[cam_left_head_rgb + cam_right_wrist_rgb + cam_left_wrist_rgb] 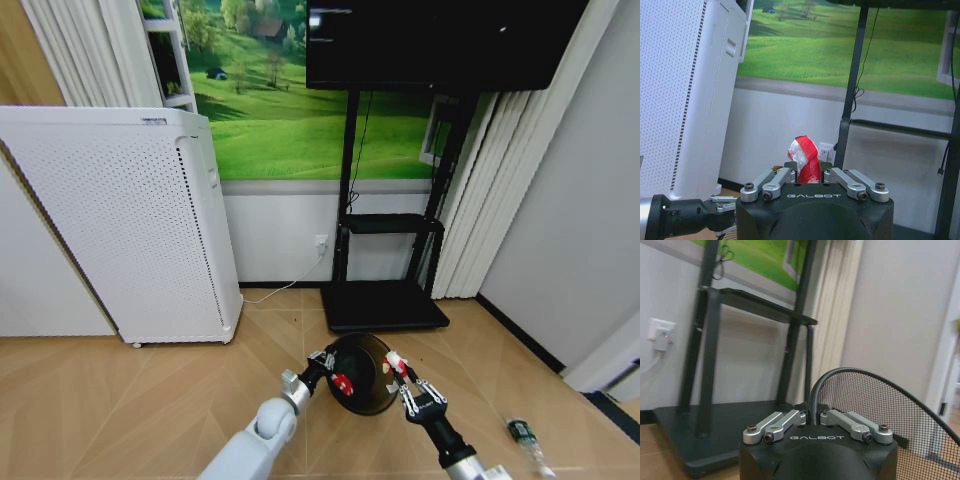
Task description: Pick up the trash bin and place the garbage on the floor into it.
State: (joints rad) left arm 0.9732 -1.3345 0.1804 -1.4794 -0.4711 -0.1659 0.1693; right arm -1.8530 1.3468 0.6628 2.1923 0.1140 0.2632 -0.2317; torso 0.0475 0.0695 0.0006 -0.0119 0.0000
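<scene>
Trash bin: the trash bin [365, 373] is held tilted at lower centre of the head view, its mouth turned toward the camera; a red wrapper [343, 383] is seen inside it.
Left gripper: the left gripper [322, 360] is clamped on the bin's rim at its left side; in the left wrist view the jaws are closed onto the dark rim wire [812, 400].
Right gripper: the right gripper [396, 368] is placed at the bin's right edge, jaws narrowed on a crumpled red-and-white wrapper [804, 160].
Key relation: the bin's mouth is judged to lie just left of the held wrapper, so a short leftward carry over the rim is what a drop depends on.
Bottle: a clear bottle [525, 440] with a green label is left lying on the floor [120, 400] at lower right, long axis running toward the lower right corner; the right arm is nearer.
View difference: the wrapper grip is shown clearly in the right wrist view; the rim clamp and mesh wall [875, 405] are shown in the left wrist view.
</scene>
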